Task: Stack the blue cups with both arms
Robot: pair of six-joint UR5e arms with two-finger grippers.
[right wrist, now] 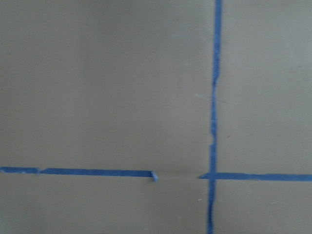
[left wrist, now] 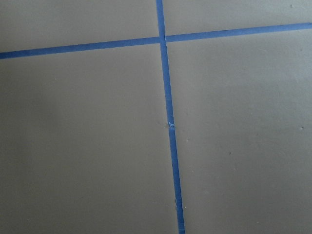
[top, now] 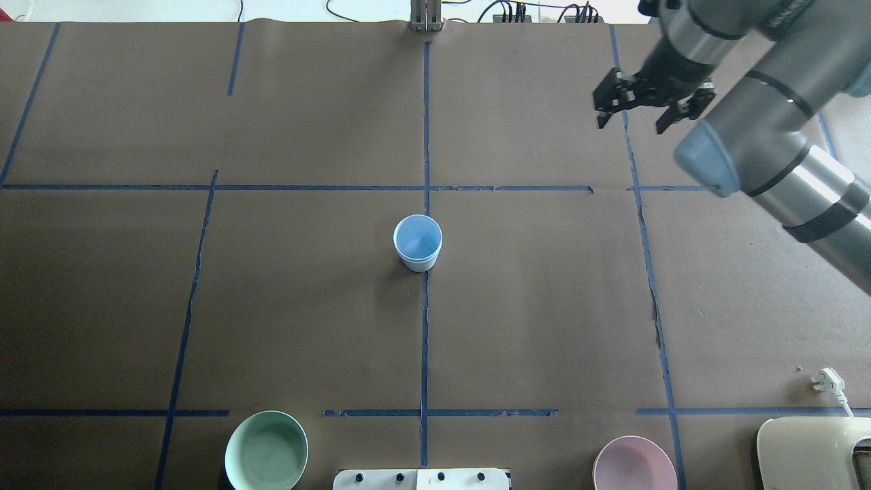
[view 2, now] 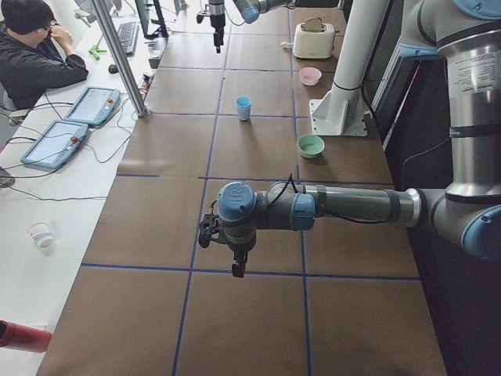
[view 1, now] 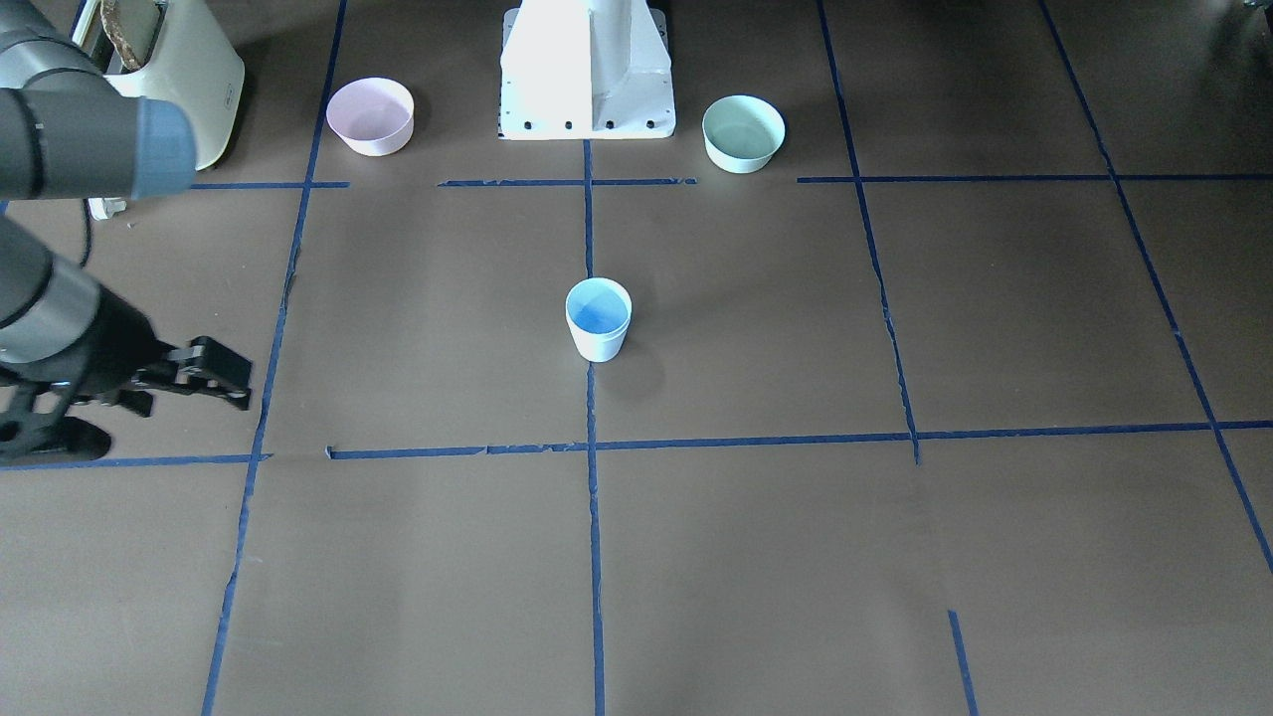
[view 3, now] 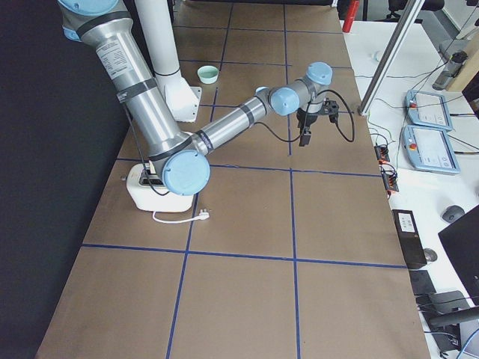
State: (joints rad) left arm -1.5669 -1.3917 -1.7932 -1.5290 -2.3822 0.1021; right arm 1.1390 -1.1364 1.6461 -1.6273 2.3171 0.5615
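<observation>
One pale-blue cup (view 1: 598, 318) stands upright at the table's middle on the blue tape line; it also shows in the overhead view (top: 417, 243) and the left view (view 2: 243, 107). Only one cup shape shows; I cannot tell whether a second is nested in it. My right gripper (top: 633, 124) is open and empty, far right of the cup and above the table; it also shows in the front view (view 1: 244, 390). My left gripper (view 2: 235, 269) shows only in the left view, well away from the cup; it is empty, but I cannot tell whether it is open. Both wrist views show only brown paper and tape.
A pink bowl (top: 634, 465) and a mint-green bowl (top: 266, 450) sit near the robot's white pedestal (view 1: 587, 70). A cream toaster (top: 810, 452) with a white plug (top: 827, 379) stands at the near right. An operator (view 2: 35, 55) sits across the table.
</observation>
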